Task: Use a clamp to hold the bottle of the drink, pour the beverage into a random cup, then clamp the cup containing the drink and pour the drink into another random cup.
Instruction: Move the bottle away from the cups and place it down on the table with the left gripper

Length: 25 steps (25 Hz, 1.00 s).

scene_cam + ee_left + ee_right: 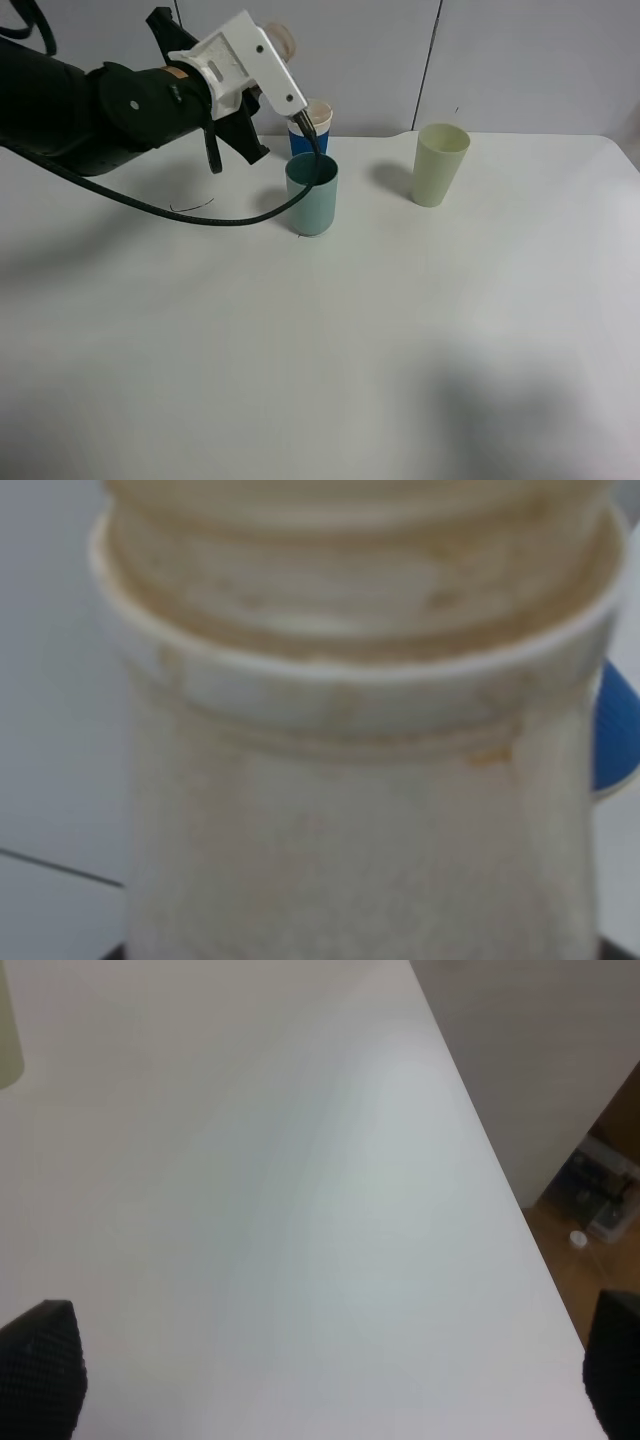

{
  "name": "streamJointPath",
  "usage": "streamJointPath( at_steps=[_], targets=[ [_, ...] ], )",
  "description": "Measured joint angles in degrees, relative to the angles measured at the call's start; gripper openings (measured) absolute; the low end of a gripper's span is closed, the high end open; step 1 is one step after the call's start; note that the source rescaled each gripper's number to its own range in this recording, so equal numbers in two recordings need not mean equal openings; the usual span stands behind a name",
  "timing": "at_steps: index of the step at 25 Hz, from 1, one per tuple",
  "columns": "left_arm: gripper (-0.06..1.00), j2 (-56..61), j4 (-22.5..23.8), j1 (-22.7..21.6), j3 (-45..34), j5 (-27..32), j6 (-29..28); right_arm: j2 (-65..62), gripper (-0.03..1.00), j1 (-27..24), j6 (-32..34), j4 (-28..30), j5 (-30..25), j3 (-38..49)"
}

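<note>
We see the left gripper point(233, 100) raised above the white table point(330, 340), clamped on the drink bottle point(340, 820). The wrist camera mount hides most of the bottle from the high view. Only 1 pale rounded end shows, pointing up and toward the back, so the long axis looks tilted; we cannot tell how far. Just below stands a teal cup point(312, 195), with a blue cup point(310, 128) right behind it and a pale green cup point(440, 163) well apart. The right gripper point(325, 1370) hangs over bare table, its 2 fingers spread wide with nothing between them.
</note>
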<state>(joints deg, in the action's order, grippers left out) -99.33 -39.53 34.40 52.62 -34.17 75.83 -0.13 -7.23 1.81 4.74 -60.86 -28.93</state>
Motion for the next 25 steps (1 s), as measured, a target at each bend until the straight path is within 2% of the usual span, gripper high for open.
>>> streamJointPath(
  at_steps=[4,7,9,14,15,16,18,19,21,25],
  targets=[
    [0.04,3.8,8.5,-3.9,-3.4,4.2,-13.8,0.0,1.00,0.0,0.0,0.0,0.0,0.0],
    [0.04,5.9,18.6,-7.0,-6.2,5.4,-27.7,0.0,1.00,0.0,0.0,0.0,0.0,0.0],
    [0.04,6.7,25.3,-9.2,-7.3,5.7,-39.2,0.0,1.00,0.0,0.0,0.0,0.0,0.0],
    [0.04,7.5,47.0,-17.2,-8.0,6.5,-69.9,0.0,1.00,0.0,0.0,0.0,0.0,0.0],
    [0.04,7.5,53.9,-18.6,-8.0,6.5,-77.1,0.0,1.00,0.0,0.0,0.0,0.0,0.0],
    [0.04,7.5,59.6,-20.1,-8.0,6.3,-82.0,0.0,1.00,0.0,0.0,0.0,0.0,0.0],
    [0.04,7.5,67.8,-22.7,-8.0,5.1,-91.5,0.0,1.00,0.0,0.0,0.0,0.0,0.0],
    [0.04,7.5,72.6,-24.2,-8.0,4.2,-95.5,0.0,1.00,0.0,0.0,0.0,0.0,0.0],
    [0.04,7.5,78.5,-26.6,-8.0,2.6,-99.7,0.0,1.00,0.0,0.0,0.0,0.0,0.0],
    [0.04,7.4,90.0,-29.8,-8.0,-1.0,-101.3,0.0,1.00,0.0,0.0,0.0,0.0,0.0]
  ],
)
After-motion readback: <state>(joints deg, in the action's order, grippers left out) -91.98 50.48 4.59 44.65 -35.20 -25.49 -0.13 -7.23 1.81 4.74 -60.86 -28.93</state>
